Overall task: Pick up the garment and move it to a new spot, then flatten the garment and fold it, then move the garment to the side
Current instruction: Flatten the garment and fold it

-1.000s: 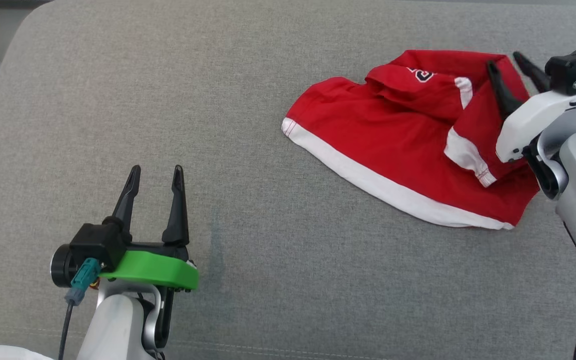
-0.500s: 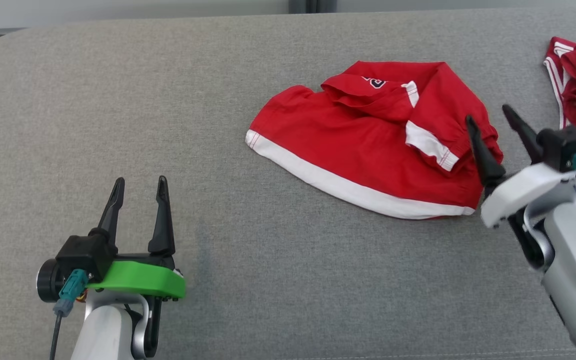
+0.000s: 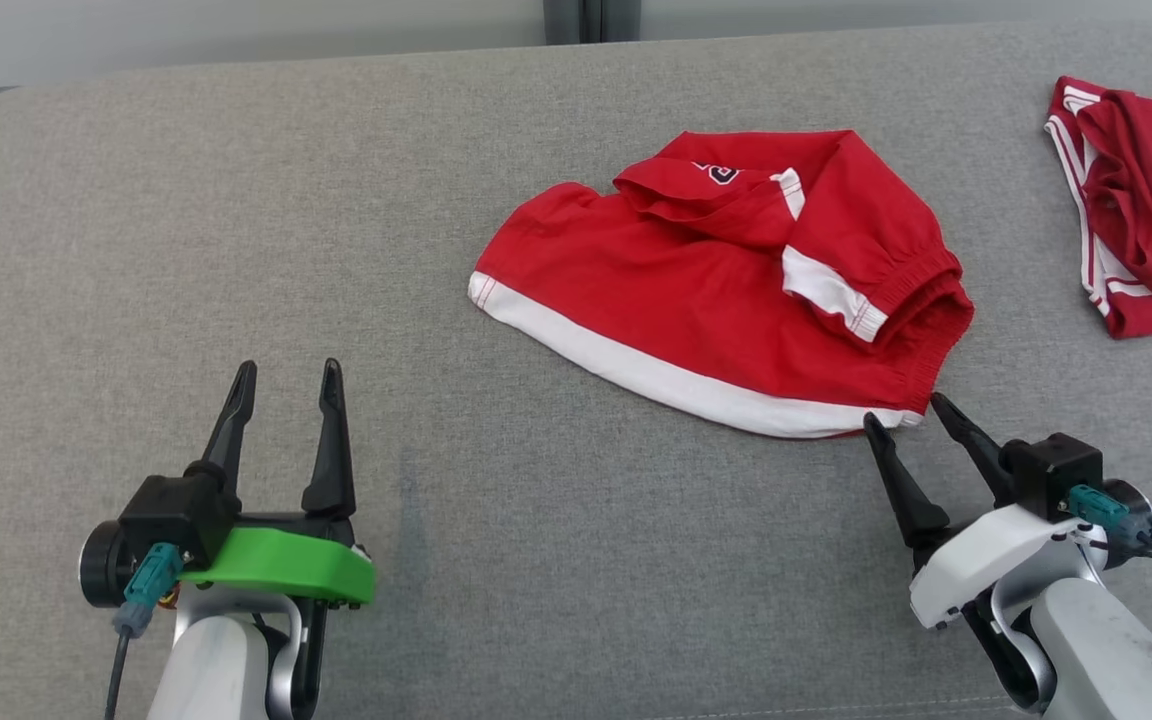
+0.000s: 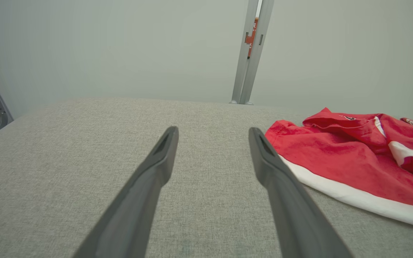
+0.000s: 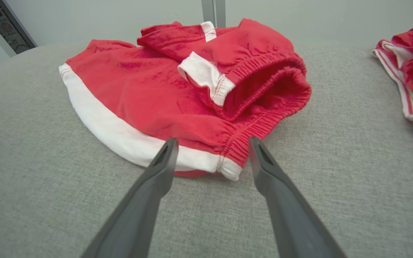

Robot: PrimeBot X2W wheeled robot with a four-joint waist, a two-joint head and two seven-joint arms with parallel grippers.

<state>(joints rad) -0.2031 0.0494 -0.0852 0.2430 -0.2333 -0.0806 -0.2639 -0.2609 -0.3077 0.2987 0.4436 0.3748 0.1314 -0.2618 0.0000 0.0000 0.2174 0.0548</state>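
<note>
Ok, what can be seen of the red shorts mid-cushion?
The red shorts look like soft cotton, with a white hem band, gathered elastic waistband and small logo. They lie rumpled on the grey cushion, partly folded over themselves, waistband gaping. The open right tool points at the near corner; contact is unclear.

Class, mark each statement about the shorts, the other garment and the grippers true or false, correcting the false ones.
1. The right gripper grips the red shorts. False: its jaws stand open at the waistband corner, not closed on fabric.
2. The left gripper is open over bare grey cushion. True.
3. A second red garment lies to the robot's right of the shorts. True.
4. The shorts lie smoothed flat. False: one leg is folded over on top, rumpled.
5. The two garments touch. False: cushion shows between them.
</note>
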